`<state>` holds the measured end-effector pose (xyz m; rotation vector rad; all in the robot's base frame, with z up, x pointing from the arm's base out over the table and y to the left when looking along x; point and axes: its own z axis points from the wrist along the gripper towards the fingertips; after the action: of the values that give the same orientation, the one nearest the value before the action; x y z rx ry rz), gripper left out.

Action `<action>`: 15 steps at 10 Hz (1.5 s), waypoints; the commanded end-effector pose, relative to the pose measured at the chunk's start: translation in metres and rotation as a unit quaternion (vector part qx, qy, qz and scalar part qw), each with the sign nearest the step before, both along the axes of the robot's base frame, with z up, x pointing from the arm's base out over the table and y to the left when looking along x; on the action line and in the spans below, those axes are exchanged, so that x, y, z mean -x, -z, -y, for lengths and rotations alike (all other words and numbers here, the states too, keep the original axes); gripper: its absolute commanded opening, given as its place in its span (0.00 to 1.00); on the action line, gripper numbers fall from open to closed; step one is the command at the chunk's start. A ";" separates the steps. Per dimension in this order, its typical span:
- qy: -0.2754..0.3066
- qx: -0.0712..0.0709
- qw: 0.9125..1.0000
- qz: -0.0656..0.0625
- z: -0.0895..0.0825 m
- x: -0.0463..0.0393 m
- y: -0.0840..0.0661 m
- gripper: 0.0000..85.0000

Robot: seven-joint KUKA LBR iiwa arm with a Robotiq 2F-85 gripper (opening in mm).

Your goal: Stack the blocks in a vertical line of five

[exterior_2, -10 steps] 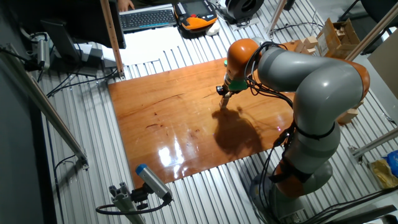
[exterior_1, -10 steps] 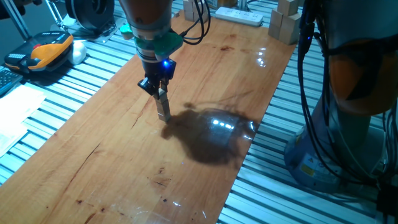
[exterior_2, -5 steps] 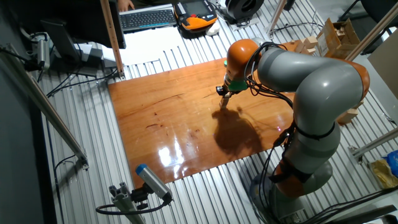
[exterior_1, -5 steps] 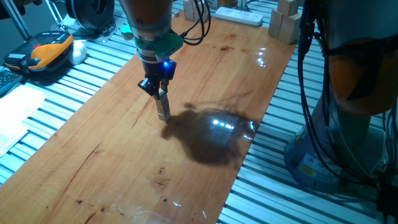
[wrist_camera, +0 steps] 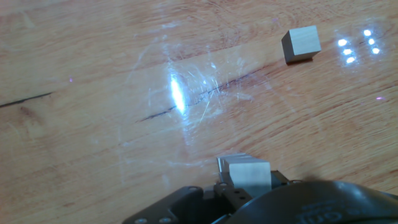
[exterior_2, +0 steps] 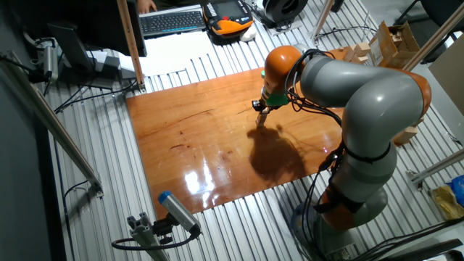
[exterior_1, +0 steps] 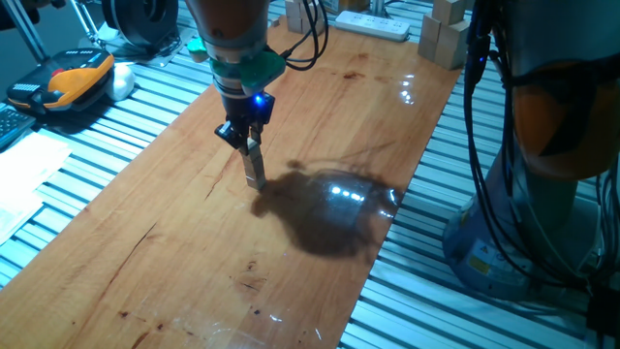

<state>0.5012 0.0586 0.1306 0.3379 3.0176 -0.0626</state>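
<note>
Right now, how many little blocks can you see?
Well over 2: several blocks stacked under the gripper, another block alone on the table, more piled at the table's far edge. The pale column under the gripper may hide more.

No text, label, brand, number or sign can be read in any of the three views. The keyboard at the far edge of the other fixed view is too small for its key legends to be made out, and the orange-and-black handheld unit shows no legible marking.
</note>
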 end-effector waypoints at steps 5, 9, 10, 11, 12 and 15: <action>0.002 0.001 1.000 0.002 0.000 0.0003 0.001 0.20; 0.003 0.002 1.000 0.004 0.000 0.0004 0.002 0.40; 0.004 0.002 1.000 0.005 0.000 0.0005 0.002 0.40; 0.004 0.003 1.000 0.005 -0.001 0.0006 0.002 0.40; 0.005 0.004 1.000 0.005 -0.001 0.0006 0.002 0.40; 0.006 0.006 1.000 0.006 -0.001 0.0007 0.003 0.40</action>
<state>0.5009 0.0597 0.1279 0.3535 3.0017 -0.0777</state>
